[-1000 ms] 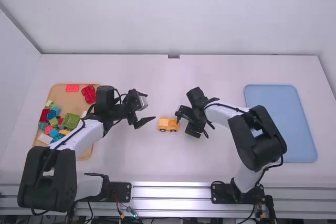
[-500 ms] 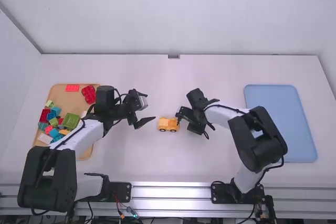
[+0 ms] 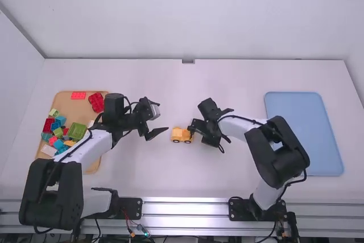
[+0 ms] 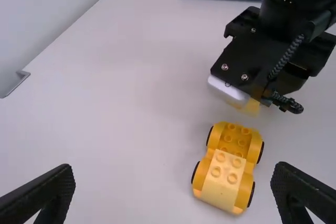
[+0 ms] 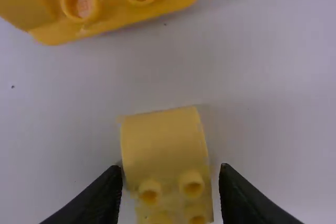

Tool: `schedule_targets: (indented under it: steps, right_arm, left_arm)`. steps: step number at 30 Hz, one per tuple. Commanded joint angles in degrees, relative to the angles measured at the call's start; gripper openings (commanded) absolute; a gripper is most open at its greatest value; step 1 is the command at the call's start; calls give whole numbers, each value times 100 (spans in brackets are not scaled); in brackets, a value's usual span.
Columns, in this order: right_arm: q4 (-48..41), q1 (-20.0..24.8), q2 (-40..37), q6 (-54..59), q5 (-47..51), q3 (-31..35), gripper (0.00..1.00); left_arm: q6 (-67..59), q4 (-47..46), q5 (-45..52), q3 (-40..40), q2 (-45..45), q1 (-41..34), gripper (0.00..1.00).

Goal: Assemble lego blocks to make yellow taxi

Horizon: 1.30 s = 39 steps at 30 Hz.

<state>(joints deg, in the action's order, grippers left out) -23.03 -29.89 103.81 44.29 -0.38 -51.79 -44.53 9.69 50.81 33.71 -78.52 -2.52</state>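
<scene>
Closing the right fingers on a yellow block (image 5: 165, 142).

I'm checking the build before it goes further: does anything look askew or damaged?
Nothing stands out. The yellow car base stands upright on its wheels, the pale block sits squarely on one end, and spare blocks lie jumbled in the tan tray.
</scene>
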Motion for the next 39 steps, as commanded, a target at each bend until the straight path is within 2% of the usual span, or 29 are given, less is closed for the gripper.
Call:
schedule_targets:
  steps: [1, 4, 8, 14, 17, 18, 19, 21, 22, 27, 30, 36, 39]
  right_arm:
    - [-13, 111, -94, 96, -271, -107, 44]
    - [-13, 155, -94, 98, -299, -107, 37]
    - [-15, 160, -94, 96, -299, -107, 21]
    - [33, -22, -94, -118, -208, -107, 23]
    - [125, -72, -94, -588, -26, -107, 17]
    - [199, -98, -94, -872, 109, -107, 17]
    - [260, -103, -94, -1274, 247, -107, 9]
    - [289, -103, -94, -1814, 358, -107, 8]
    - [243, -101, -94, -2122, 437, -109, 0]
    - [-166, -85, -94, -3950, 664, -208, 0]
    - [-118, -83, -94, -4704, 667, -232, 0]
    - [9, -44, -96, -7949, 680, -225, 0]
    - [-20, 44, -96, -9014, 623, -219, 0]
  left_arm:
    - [20, -20, 81, -33, 111, -4, 99]
    - [17, -20, 79, -33, 111, -9, 99]
    - [20, -15, 79, -33, 111, -9, 99]
    - [17, -4, 74, -33, 111, -9, 99]
    - [20, 24, 79, -33, 111, -4, 99]
    - [20, 39, 79, -33, 111, -11, 99]
    - [20, 42, 70, -33, 111, -9, 99]
    - [20, 26, 20, -33, 111, -2, 99]
    - [28, 9, -76, -33, 111, -11, 99]
    - [20, 48, -136, -35, 111, -11, 99]
    - [20, 96, -133, -35, 111, -9, 99]
    - [20, 68, -105, -37, 111, -7, 99]
    - [20, 48, -74, -37, 111, -11, 99]
